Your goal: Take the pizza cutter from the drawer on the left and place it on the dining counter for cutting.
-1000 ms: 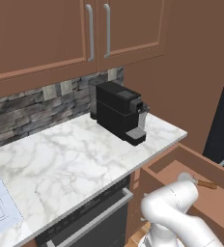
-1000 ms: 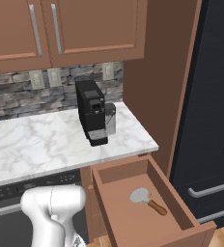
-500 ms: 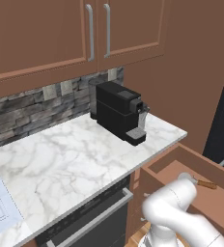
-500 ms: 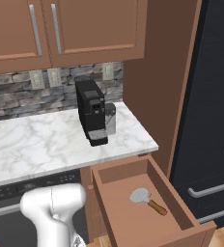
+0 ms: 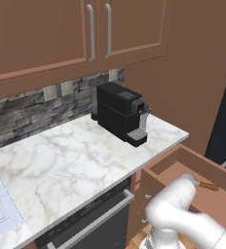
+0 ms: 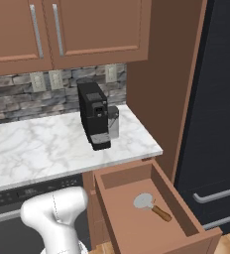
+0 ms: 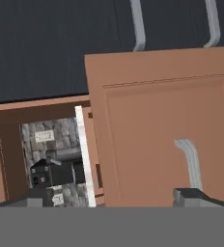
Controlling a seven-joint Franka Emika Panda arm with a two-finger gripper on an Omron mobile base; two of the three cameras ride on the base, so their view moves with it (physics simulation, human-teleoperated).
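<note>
The top drawer (image 6: 174, 196) stands pulled out, to the right of the oven. On its floor lies the pizza cutter (image 6: 151, 205), its silver wheel toward the back and its brown handle toward the front right. From the left base view my white arm hides part of the pizza cutter's wheel; its brown handle shows inside the drawer (image 5: 182, 169). In the hand view my gripper (image 7: 116, 198) is open, nothing between its fingertips, facing the brown drawer front (image 7: 152, 120) with its curved silver handle (image 7: 191, 161) just above one fingertip (image 7: 196, 196). The dining counter is out of view.
A black coffee machine (image 6: 94, 115) stands on the marble worktop (image 6: 42, 149) behind the drawer. A tall brown panel (image 6: 171, 79) and the dark fridge (image 6: 221, 124) are close on the right. The oven front (image 5: 93, 224) sits under the worktop, wall cabinets (image 5: 61, 39) above.
</note>
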